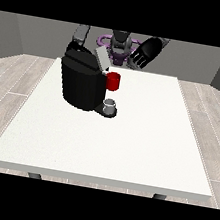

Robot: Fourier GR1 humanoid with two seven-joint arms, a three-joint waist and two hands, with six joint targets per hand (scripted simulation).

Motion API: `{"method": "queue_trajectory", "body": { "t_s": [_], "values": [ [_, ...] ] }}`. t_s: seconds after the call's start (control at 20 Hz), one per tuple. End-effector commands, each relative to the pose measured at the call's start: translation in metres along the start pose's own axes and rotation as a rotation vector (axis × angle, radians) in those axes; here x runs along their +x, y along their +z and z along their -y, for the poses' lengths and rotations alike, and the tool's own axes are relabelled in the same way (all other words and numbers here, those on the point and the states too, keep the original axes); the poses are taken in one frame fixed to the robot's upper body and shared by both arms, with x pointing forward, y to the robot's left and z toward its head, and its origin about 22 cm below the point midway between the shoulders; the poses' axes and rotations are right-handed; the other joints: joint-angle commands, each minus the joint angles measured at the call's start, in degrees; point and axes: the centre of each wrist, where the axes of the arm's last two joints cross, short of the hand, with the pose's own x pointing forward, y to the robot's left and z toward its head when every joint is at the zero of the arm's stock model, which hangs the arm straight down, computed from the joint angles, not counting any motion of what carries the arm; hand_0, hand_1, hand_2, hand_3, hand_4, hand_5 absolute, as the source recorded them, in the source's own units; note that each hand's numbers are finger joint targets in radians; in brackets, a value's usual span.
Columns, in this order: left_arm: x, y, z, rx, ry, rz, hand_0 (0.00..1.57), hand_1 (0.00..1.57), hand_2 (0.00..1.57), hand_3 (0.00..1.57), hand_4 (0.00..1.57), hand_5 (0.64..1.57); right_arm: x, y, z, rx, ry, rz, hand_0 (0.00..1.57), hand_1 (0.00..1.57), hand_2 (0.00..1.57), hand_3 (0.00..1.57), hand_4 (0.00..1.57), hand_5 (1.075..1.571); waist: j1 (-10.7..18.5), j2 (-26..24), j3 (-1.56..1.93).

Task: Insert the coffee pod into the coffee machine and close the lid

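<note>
Cup (111,107) fronts coffee machine (83,81) — lid (102,58) up — hiding one hand.

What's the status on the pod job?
Hand at view's right raised, open, holding nothing. Other hand hidden behind coffee machine. Lid up; red piece at front, cup below. Nothing blocking.

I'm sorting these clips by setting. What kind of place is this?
Probably a bare test room, not a kitchen: one white table on a grey wood-plank floor, plain grey walls, and only a black coffee machine with a small cup on the table.
</note>
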Motion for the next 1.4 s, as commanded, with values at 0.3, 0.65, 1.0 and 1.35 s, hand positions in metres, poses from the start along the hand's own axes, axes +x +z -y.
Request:
{"method": "queue_trajectory", "body": {
  "t_s": [0.3,0.65,1.0,1.35],
  "values": [
    [0.023,0.01,-0.07,0.127,-0.026,-0.013,1.16,1.16,1.25,1.27,0.48,1.571,0.032,-0.012,0.021,0.001,0.007,0.116,0.0,0.0,0.0,0.0,0.0,1.571,-5.17,4.8,0.0],
    [0.04,0.004,-0.08,0.156,-0.013,-0.002,1.27,1.27,1.3,1.26,0.47,1.571,0.077,-0.029,0.02,-0.036,0.005,0.171,0.0,0.0,0.0,0.0,0.26,1.571,-6.61,8.32,-0.01],
    [0.045,0.008,-0.095,0.189,-0.058,0.006,1.19,1.19,1.26,1.22,0.46,1.571,0.072,-0.031,0.027,-0.041,0.0,0.21,0.0,0.0,0.0,0.0,0.06,1.571,-7.26,12.2,0.0],
    [0.046,0.003,-0.089,0.113,-0.024,0.029,1.25,1.25,1.29,1.22,0.43,1.571,0.056,-0.032,0.03,-0.09,0.003,0.164,0.0,0.0,0.0,0.0,0.0,1.571,-4.15,11.33,0.01]
  ]
}}
